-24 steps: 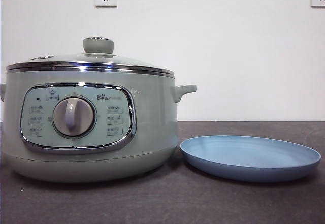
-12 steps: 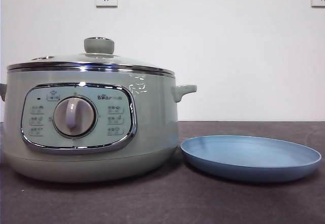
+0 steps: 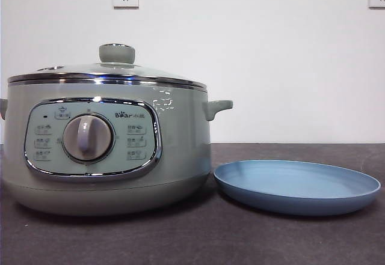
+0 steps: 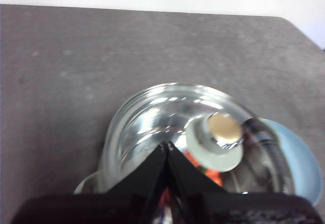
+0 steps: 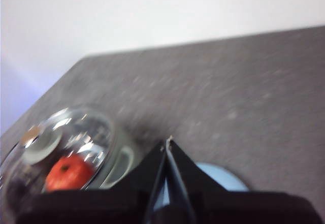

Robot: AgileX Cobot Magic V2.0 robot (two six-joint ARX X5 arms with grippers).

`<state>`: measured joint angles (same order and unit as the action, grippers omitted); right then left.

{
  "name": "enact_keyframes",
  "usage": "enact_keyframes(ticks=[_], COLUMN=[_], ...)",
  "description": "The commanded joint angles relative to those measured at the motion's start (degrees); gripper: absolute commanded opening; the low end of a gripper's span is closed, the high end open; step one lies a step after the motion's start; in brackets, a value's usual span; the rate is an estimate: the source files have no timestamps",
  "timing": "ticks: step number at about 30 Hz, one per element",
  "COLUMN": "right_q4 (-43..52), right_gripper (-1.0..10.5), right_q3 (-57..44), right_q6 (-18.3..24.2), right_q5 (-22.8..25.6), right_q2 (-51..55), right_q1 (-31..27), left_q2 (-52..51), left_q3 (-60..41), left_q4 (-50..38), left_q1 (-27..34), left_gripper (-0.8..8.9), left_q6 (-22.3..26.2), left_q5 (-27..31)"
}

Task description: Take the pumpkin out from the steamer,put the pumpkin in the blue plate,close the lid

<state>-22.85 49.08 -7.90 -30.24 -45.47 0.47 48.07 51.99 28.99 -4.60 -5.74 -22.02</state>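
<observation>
Lid (image 3: pixel 108 73) sits on the steamer (image 3: pixel 105 151) with the pumpkin (image 5: pixel 66 173) inside, blue plate (image 3: pixel 298 187) just beside it — left gripper (image 4: pixel 166 145) and right gripper (image 5: pixel 167 141) both hover, fingers together.

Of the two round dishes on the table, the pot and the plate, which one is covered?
The steamer: the lid sits closed on its rim, with the pumpkin showing through the glass. The blue plate beside it lies open.

Dark grey speckled desk (image 3: pixel 301 241); sage-green steamer (image 3: pixel 180 157) resting on it at left; blue plate (image 3: pixel 297 187) lying just beside, at right.
</observation>
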Motion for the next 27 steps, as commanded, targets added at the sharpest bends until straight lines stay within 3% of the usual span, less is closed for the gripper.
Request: enact_keyframes(ticks=[1, 4, 6, 8, 12, 22, 27], right_q4=[-5.0, -8.1, -8.4, -8.4, -8.6, -8.8, -8.8], right_gripper=[0.0, 0.1, 1.0, 2.5, 5.7, 6.0, 6.0], right_q3=[4.3, 7.2, 7.7, 7.7, 7.7, 7.7, 7.7], right_q6=[5.7, 6.9, 7.0, 6.9, 5.9, 5.8, 5.4], right_q5=[-4.2, -5.9, -5.6, -5.0, 0.6, 0.4, 0.6], right_q2=[-4.1, -7.1, -7.9, -8.2, -8.3, -8.3, -8.3], right_q1=[0.1, 0.1, 0.1, 0.1, 0.2, 2.3, 3.1], left_q2=[1.7, 2.6, 2.6, 2.6, 2.6, 7.2, 12.2], left_q3=[2.7, 4.4, 4.6, 4.6, 4.6, 5.8, 9.4], left_q4=[0.8, 1.0, 0.8, 0.9, 0.9, -2.2, -0.3], left_q1=[-0.3, -1.0, -1.6, -2.0, -3.3, -9.7, -15.5], left_gripper=[0.8, 3.56, 4.33, 4.4, 4.4, 4.42, 4.42], left_q6=[1.5, 1.5, 1.5, 1.5, 1.2, -0.3, 1.7], left_q5=[-2.5, -3.6, -3.6, -3.6, -3.6, -2.7, 3.5])
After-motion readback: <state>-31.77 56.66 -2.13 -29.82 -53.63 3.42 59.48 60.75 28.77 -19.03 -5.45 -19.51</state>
